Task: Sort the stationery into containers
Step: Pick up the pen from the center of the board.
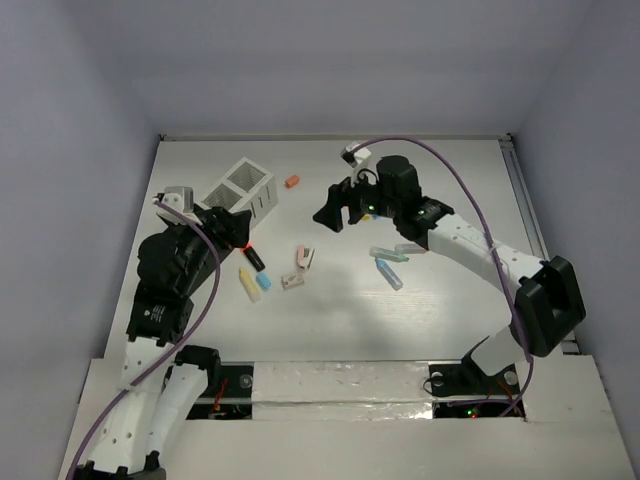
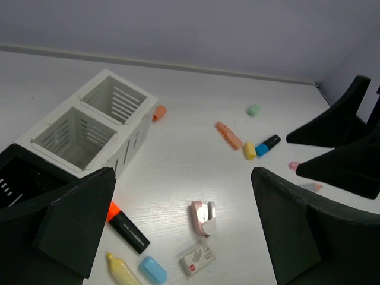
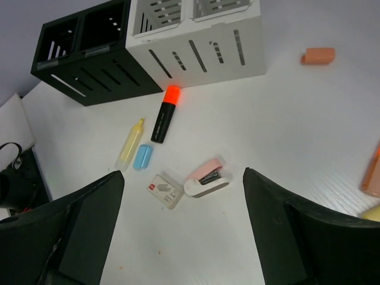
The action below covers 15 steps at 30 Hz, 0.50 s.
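The table (image 1: 330,330) is the biggest thing here & nearly all the stuff lies loose on it, so I think the job is at the very start. The L gripper (image 1: 235,228) hangs at the back left, partly over the black box (image 3: 89,68). Its fingers are spread wide w/ nothing in them. The R gripper (image 1: 335,210) hangs over the middle of the table, also spread wide, also w/ nothing. The white box (image 2: 133,139) sits side by side w/ the black box, touching it. Its 2 holes look bare inside in the L wrist view. The black box holes look bare too in the R wrist view, tho they are dark so I can't be fully sure. So no pcs look put away, & what's left is everything. Just in front of the boxes lies a black marker (image 3: 165,114) w/ an orange cap. Next to it are a yellow marker (image 3: 130,142) & a little blue block (image 3: 142,156), right beside each other. Near those are a pink stapler (image 3: 206,177) & a small white block (image 3: 166,190) w/ a red mark. An orange block (image 3: 317,56) sits alone, just beside the white box. More pcs lie over by the R gripper: an orange stick (image 2: 228,135), a yellow bit (image 2: 250,150) touching a blue & black marker (image 2: 268,144), a green bit (image 2: 253,110) & a pink bit (image 2: 293,166). That makes approx a dozen pcs, all on the table. My guess is the pile in front of the boxes is the easy place to start, since it is so close to them.
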Each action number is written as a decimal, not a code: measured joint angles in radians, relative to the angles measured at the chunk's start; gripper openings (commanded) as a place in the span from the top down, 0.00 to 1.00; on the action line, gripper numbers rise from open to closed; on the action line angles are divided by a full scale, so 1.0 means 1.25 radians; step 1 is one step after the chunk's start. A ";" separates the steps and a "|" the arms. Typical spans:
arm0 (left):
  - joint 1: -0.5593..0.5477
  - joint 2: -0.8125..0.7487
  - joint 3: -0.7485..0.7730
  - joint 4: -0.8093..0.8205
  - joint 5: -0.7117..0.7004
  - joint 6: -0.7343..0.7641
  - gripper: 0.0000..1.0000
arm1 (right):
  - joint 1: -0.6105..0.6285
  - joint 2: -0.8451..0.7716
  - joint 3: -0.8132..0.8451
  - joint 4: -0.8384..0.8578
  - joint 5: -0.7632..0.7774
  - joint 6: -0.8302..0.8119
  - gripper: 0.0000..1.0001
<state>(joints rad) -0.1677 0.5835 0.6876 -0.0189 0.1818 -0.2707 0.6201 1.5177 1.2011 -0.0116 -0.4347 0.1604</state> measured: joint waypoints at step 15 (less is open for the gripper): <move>-0.016 -0.106 0.025 -0.063 -0.247 0.001 0.94 | 0.162 0.284 0.246 -0.027 0.074 -0.006 0.99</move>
<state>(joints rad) -0.1879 0.4507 0.7189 -0.0982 -0.1265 -0.2695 0.8230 1.8729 1.5082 -0.0460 -0.3416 0.1528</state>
